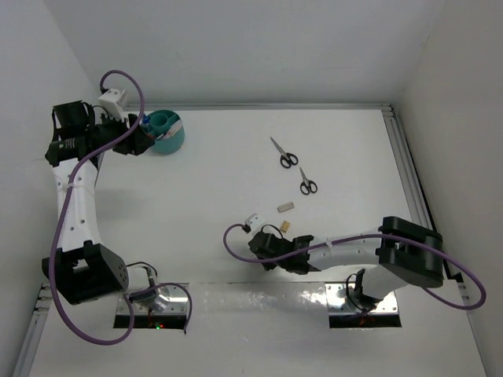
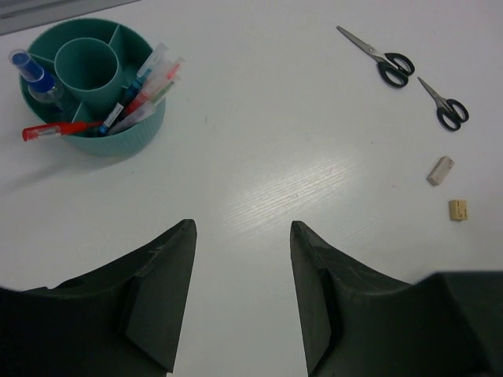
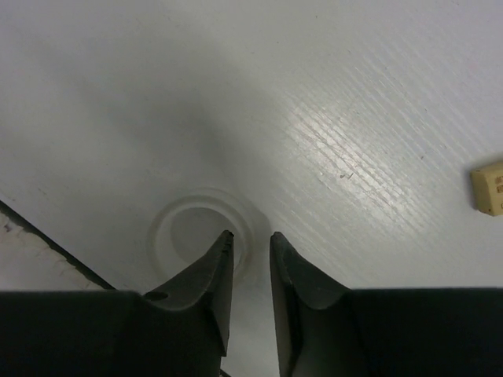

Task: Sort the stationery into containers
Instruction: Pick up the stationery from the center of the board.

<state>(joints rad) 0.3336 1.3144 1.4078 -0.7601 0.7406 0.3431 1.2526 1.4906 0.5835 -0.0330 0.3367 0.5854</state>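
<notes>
tape ring lies flat on the tabletop, right under the right tool. one finger dips inside the ring and the other sits just outside, so the ring's near wall stands in the narrow gap between the jaws; whether they pinch it cannot be told. a tan eraser lies apart, off to the side. the left tool hangs with jaws part open and empty, near the teal organiser, which holds pens and a blue-capped glue bottle. two scissors lie well apart from it.
</notes>
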